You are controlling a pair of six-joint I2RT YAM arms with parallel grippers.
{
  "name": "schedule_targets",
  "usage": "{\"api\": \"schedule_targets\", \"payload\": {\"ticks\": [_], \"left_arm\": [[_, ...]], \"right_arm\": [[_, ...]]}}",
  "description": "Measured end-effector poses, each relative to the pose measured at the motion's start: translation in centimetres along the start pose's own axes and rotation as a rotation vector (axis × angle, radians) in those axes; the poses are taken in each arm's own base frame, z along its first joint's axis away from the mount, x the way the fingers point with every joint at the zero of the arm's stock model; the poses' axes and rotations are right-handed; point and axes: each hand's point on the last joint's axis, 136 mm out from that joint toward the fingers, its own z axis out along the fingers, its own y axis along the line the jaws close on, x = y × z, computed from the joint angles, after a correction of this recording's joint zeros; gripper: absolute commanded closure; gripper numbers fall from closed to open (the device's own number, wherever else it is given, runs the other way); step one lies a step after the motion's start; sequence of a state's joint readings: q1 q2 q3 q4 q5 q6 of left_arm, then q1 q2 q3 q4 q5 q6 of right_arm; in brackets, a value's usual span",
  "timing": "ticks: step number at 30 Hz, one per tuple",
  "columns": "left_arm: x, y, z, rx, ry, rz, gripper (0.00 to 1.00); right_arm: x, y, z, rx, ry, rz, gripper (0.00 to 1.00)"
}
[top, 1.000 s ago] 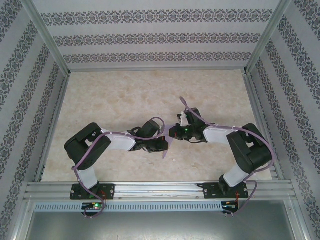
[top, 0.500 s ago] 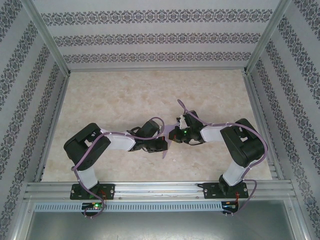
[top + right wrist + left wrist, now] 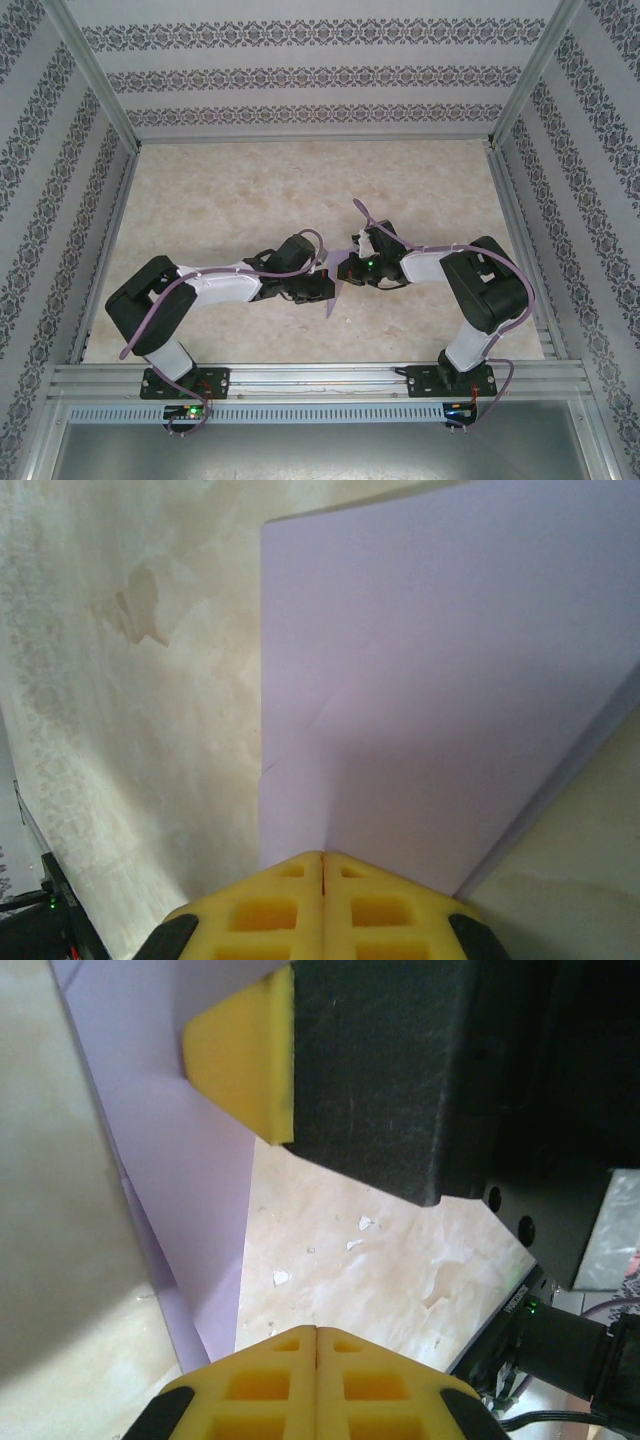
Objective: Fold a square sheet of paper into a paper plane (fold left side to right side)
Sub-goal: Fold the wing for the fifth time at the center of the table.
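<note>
Quick note from the remote seat on the left-over-right fold. Both arms meet mid-worktop [image 3: 230, 200], and the lilac sheet of paper [image 3: 430, 680] sits between them, a thin sliver from the top camera.

The right gripper [image 3: 322, 875] is closed, and the sheet runs straight under its fingertips, so I read that as the closed tips pressing down on the paper. At the sheet's right edge I can see a second layer, so it looks at least partly doubled over.

The left gripper [image 3: 316, 1345] is closed too, but the paper passes just beside its tips. I can't tell whether it has any of the sheet.

How I'd do this bit well:
- The wrists are really close, with the right one's yellow pad [image 3: 245, 1070] looming in the left wrist view, so move one arm at a time.
- Let the right fingertips anchor the sheet and don't tug, since thin paper probably buckles or tears.
- Line up the edges before pressing, then run the closed left fingertips along the fold to set the crease.
</note>
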State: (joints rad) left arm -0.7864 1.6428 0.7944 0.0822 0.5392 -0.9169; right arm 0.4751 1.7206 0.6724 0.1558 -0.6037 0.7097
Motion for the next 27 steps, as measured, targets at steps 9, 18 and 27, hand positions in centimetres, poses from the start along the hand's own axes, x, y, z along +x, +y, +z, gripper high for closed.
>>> {"api": "schedule_targets", "payload": {"ticks": [9, 18, 27], "left_arm": [[1.2, 1.0, 1.4, -0.010, 0.061, -0.034, 0.95], [1.3, 0.6, 1.7, 0.014, 0.074, -0.038, 0.96], [1.6, 1.3, 2.5, 0.008, 0.093, -0.050, 0.95]], "right_arm": [[0.0, 0.0, 0.0, 0.003, 0.006, -0.002, 1.00], [0.0, 0.0, 0.1, 0.003, 0.014, 0.001, 1.00], [0.0, 0.0, 0.1, 0.006, 0.018, -0.003, 1.00]]}}
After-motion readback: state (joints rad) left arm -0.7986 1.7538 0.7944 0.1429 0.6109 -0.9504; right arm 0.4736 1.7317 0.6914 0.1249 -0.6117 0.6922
